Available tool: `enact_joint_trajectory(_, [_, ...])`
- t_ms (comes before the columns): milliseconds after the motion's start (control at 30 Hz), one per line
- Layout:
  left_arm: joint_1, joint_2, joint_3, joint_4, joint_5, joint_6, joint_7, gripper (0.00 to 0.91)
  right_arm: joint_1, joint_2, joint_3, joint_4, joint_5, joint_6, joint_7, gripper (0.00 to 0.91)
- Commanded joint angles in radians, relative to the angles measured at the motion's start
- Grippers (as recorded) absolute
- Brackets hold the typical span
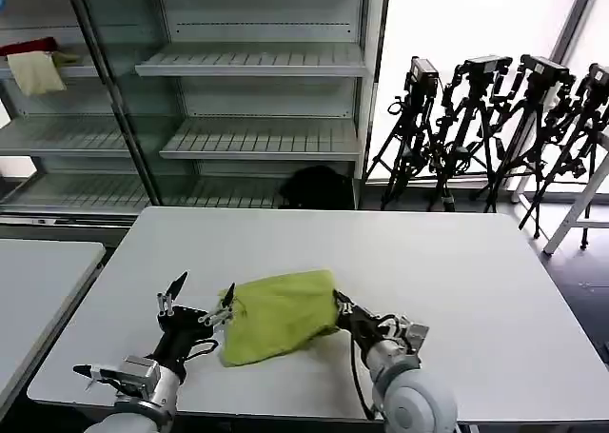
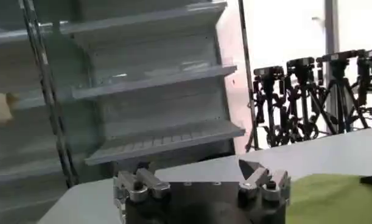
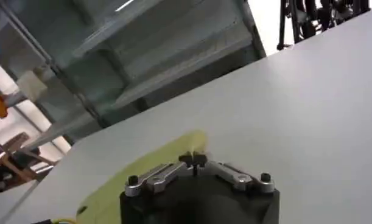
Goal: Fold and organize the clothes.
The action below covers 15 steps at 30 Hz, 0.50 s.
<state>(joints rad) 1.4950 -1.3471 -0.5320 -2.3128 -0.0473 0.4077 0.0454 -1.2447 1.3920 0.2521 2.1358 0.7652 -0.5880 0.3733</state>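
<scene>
Lime-green t-shirt [image 1: 279,316] lies bunched, roughly folded, on the white tabletop [image 1: 457,281], near the front edge.

Left hand [image 1: 200,305] sits at the shirt's 9 o'clock side, fingers spread wide, both tips well above the cloth, gripping nothing.

Right hand [image 1: 343,309] at the shirt's 3 o'clock edge, fingertips pinched together; whether cloth is caught between them is unclear.

Judged mid-fold. Next move likely calls for the right hand to draw the cloth to the right and let go, then squaring the bundle.
</scene>
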Motion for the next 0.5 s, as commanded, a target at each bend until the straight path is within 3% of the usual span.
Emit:
enact_joint_trajectory(33, [0.003,0.000,0.003,-0.001,0.001,0.000,0.000,0.907,-0.095,-0.085,0.067,0.079,0.026,0.001,-0.004,0.000])
enact_joint_trajectory(500, [0.005,0.001,0.003,0.008,0.000,0.000,0.000,0.907,-0.153,-0.078,0.061,0.047,-0.055,0.003,-0.022,0.000])
